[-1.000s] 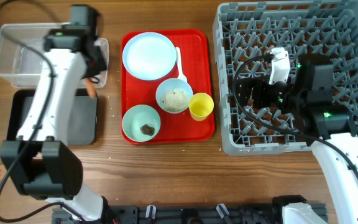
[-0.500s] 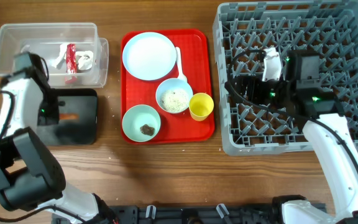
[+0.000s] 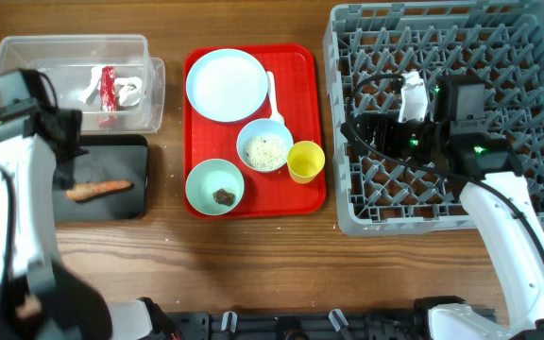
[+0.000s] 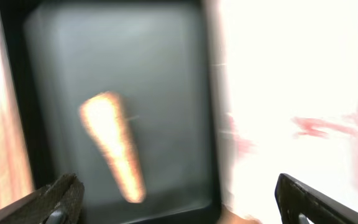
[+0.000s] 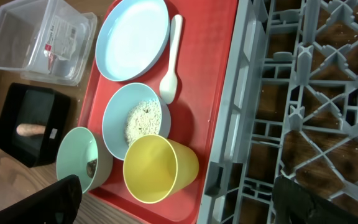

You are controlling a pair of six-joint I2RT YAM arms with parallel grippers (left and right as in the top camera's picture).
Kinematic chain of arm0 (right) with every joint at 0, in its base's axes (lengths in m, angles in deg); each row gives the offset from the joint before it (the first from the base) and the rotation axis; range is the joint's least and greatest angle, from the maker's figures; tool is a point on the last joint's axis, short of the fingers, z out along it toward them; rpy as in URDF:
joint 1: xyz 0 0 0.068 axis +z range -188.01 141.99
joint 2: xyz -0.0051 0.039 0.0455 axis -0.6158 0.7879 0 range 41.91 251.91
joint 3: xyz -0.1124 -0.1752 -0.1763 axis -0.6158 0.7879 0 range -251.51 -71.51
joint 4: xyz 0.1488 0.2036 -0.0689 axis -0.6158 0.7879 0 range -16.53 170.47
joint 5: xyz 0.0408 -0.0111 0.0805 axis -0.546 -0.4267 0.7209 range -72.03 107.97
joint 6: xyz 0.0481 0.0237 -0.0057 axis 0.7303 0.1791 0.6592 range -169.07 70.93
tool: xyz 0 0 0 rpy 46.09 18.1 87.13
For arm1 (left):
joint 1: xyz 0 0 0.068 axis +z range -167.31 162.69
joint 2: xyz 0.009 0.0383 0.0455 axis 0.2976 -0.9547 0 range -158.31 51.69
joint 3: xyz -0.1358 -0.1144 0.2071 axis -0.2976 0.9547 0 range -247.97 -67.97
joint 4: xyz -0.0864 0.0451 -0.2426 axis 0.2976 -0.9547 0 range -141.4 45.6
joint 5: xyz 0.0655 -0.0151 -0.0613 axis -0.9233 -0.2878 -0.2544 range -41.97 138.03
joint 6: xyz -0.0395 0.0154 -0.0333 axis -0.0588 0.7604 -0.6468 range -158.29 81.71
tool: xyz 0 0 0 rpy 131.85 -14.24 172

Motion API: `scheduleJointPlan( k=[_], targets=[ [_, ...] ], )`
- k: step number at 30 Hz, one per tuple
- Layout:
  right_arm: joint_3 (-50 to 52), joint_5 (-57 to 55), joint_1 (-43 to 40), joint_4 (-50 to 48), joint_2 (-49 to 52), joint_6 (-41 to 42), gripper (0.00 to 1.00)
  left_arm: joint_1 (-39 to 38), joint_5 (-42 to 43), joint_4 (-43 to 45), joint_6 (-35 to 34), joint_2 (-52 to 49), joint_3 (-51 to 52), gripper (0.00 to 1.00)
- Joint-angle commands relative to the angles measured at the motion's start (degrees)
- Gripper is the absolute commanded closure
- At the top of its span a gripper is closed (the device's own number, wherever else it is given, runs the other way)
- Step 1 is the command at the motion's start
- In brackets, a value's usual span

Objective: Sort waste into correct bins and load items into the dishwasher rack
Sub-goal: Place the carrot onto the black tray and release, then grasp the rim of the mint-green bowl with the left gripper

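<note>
The carrot lies in the black tray [image 3: 132,159], near its middle. The left claw [image 4: 179,204] hangs above it, jaws wide apart and seemingly empty, though that view is blurred. The right claw [image 5: 176,196] hovers over the grey rack [image 3: 536,57], wide open and empty.

Count of things on the worktop [image 3: 253,269]
One plate [image 3: 226,85], two bowls [image 3: 249,135] [image 3: 199,179], one cup [image 3: 305,161], one spoon [image 3: 273,94], one red tray [image 3: 314,99], one clear tub [image 3: 26,57], one black tray [image 3: 121,161], one rack [image 3: 527,57], one carrot, one red wrapper [image 3: 108,88]; white paper [image 3: 130,92], piece count unclear.
</note>
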Motion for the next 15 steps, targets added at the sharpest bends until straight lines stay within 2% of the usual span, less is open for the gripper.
scheduleJointPlan(
  k=[1, 3, 5, 10, 13, 15],
  targets=[
    [-0.1, 1.0, 0.2, -0.3, 0.5, 1.0, 0.00, -4.3, 16.5, 7.0, 29.2, 9.2, -1.7, 0.00],
    [-0.1, 1.0, 0.2, -0.2, 0.5, 1.1, 0.00, -10.6, 24.7, 12.5, 44.2, 10.6, -1.7, 0.00],
    [-0.1, 1.9, 0.2, -0.1, 0.5, 1.1, 0.00, -20.2, 24.2, 13.2, 54.0, 8.9, -1.7, 0.00],
    [-0.1, 2.3, 0.2, 0.0, 0.5, 1.1, 0.00, -35.2, 19.4, 5.9, 60.3, -2.0, -1.7, 0.00],
    [-0.1, 2.3, 0.2, 0.0, 0.5, 1.0, 0.00, -41.2, 17.9, 1.9, 59.6, -8.8, -1.7, 0.14],
    [-0.1, 2.3, 0.2, 0.2, 0.5, 1.0, 0.00, -43.9, 16.6, 0.0, 55.6, -11.1, -1.7, 0.21]
  ],
)
